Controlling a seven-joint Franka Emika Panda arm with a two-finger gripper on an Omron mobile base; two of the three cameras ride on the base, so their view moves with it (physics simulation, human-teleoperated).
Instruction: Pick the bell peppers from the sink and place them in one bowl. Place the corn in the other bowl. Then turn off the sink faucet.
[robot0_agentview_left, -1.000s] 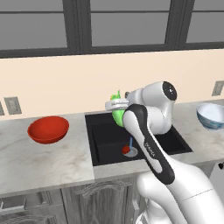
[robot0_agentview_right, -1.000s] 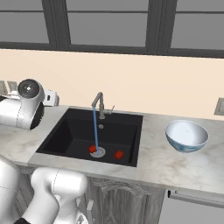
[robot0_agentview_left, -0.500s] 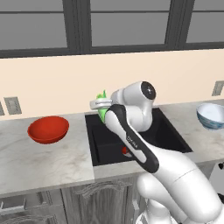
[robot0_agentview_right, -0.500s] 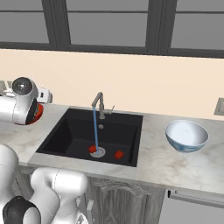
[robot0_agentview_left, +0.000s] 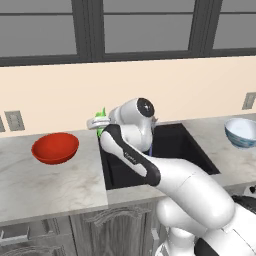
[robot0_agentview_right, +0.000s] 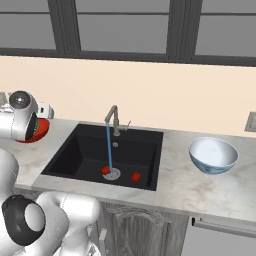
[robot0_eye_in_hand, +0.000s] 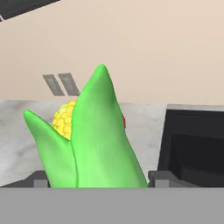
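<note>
End effector (robot0_eye_in_hand: 97, 181) grips one corn (robot0_eye_in_hand: 89, 140); two bell peppers (robot0_agentview_right: 106, 170) in sink (robot0_agentview_right: 75, 155).

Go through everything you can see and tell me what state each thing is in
gripper: shut on the corn
corn: held, off the counter
bell peppers: both in the sink
faucet: running
red bowl: empty
white-and-blue bowl: empty

Green-husked, yellow-kernelled corn (robot0_eye_in_hand: 94, 144)

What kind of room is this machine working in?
Most likely a kitchen, a computer-rendered one: a black sink with a running faucet is set into a marble counter, and a bowl stands beside it.
</note>
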